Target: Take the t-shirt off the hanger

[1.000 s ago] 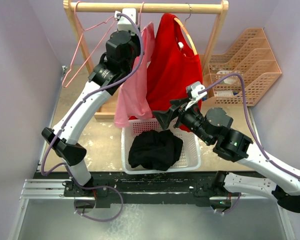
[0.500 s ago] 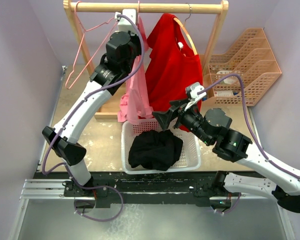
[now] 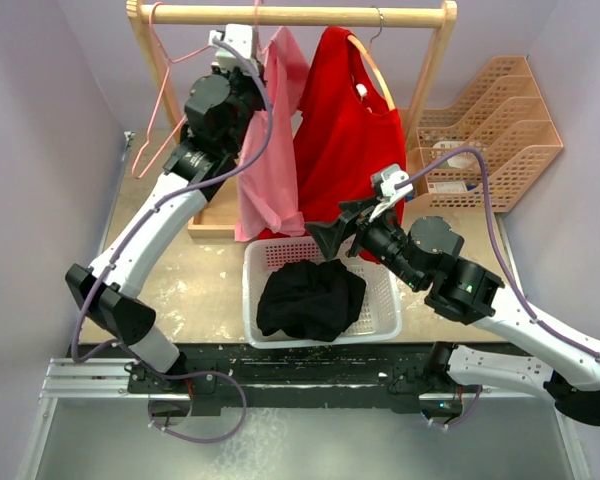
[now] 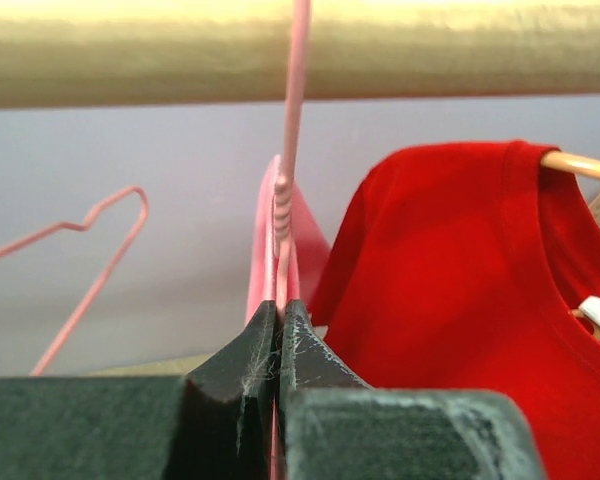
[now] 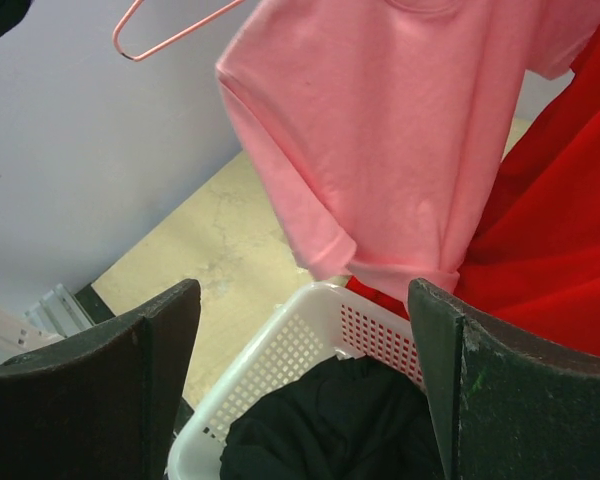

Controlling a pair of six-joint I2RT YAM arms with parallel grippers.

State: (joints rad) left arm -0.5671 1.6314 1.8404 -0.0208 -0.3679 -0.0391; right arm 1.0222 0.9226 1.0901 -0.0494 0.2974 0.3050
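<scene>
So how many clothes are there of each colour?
pink t-shirt: 1
red t-shirt: 1
black garment: 1
Total: 3

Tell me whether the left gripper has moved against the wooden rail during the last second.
Yes. The left gripper, shut on the pink wire hanger, has shifted leftward along the wooden rail in the top view.

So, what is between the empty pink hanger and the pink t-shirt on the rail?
The left arm is there, as the top view shows: the empty pink hanger hangs on its left and the pink t-shirt on its right.
</scene>
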